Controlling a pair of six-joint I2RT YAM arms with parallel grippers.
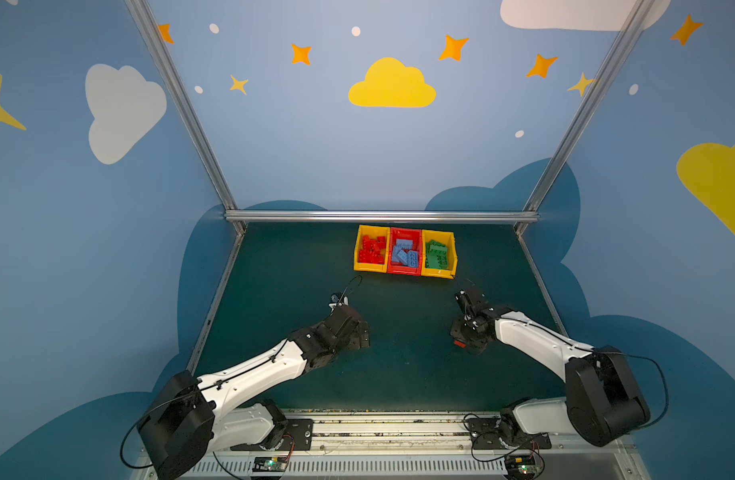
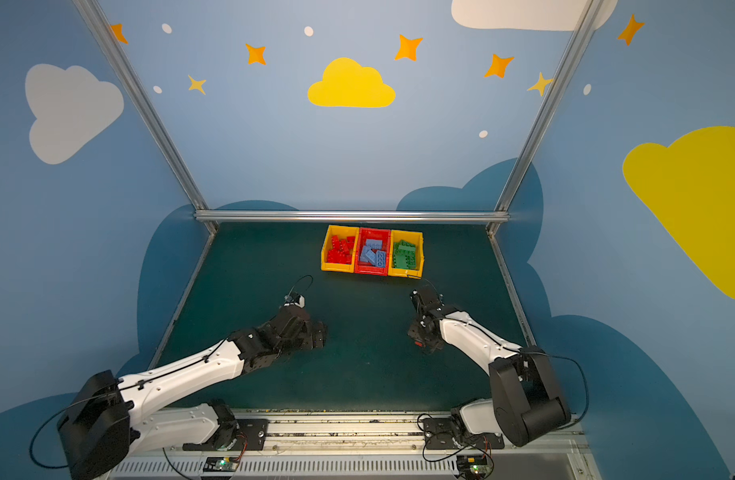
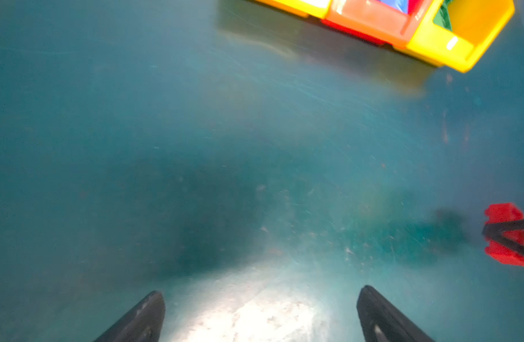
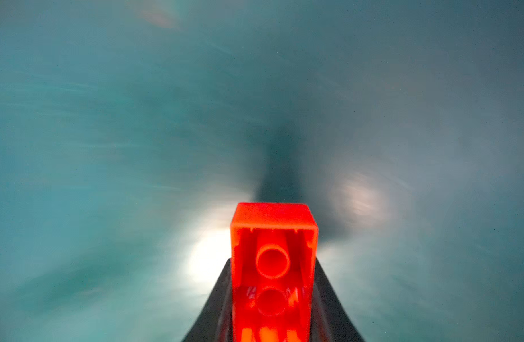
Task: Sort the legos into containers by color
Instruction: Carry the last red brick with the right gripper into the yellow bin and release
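Your right tool (image 1: 461, 341) is pinching a red brick (image 4: 273, 251) across its narrow sides, ready for carrying. It is hanging low over the worktop (image 1: 403, 353), well apart from the reds' yellow bin (image 1: 370, 268). Your left tool (image 3: 260, 291) is standing wide and empty.

surface (image 1: 299, 386): dark teal green
end bins (image 1: 372, 267): yellow
middle bin (image 1: 404, 271): red
contents: red bricks (image 1: 372, 251), light blue bricks (image 1: 405, 254), green bricks (image 1: 436, 254), one colour per bin
held brick (image 4: 272, 219): bright red
right pincer (image 4: 272, 263): black
left pincer (image 3: 260, 311): black
arms (image 1: 257, 370): white shells, black joints
walls (image 1: 315, 145): blue, with yellow and white clouds, orange stars, white dots
frame rails (image 1: 382, 216): silver grey
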